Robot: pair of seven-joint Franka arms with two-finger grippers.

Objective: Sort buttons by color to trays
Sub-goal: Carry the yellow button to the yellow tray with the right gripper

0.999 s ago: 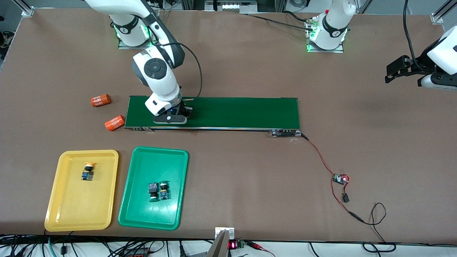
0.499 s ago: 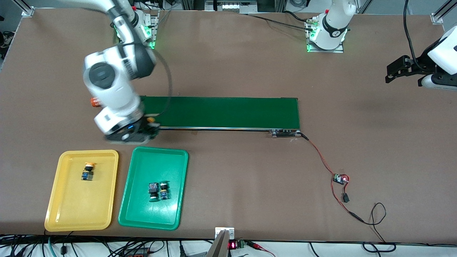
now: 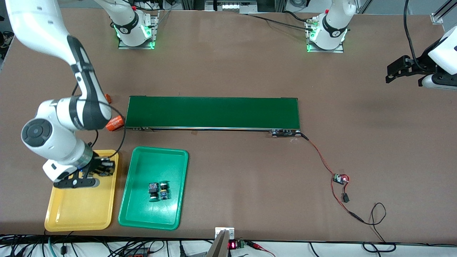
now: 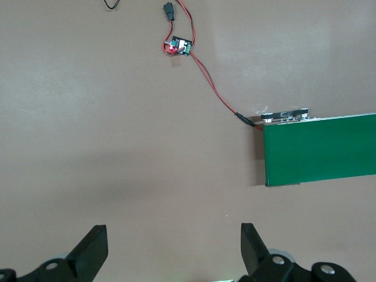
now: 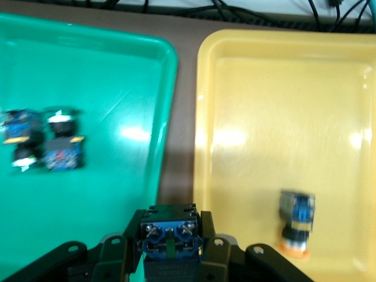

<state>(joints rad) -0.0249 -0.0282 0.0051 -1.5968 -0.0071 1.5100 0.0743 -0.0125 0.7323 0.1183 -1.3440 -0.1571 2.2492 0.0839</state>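
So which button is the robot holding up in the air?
The button pinched in the right pincer over the yellow tray. The other three lie loose in the trays.

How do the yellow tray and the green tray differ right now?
The yellow tray lies toward the right arm's end of the table, the green tray beside it. The green tray holds two buttons lying close together; the yellow tray holds one button lying alone. The right gripper, shut on another button, is over the yellow tray's edge; nothing is over the green tray. Both are shallow, rectangular, round-cornered and look equal in size.
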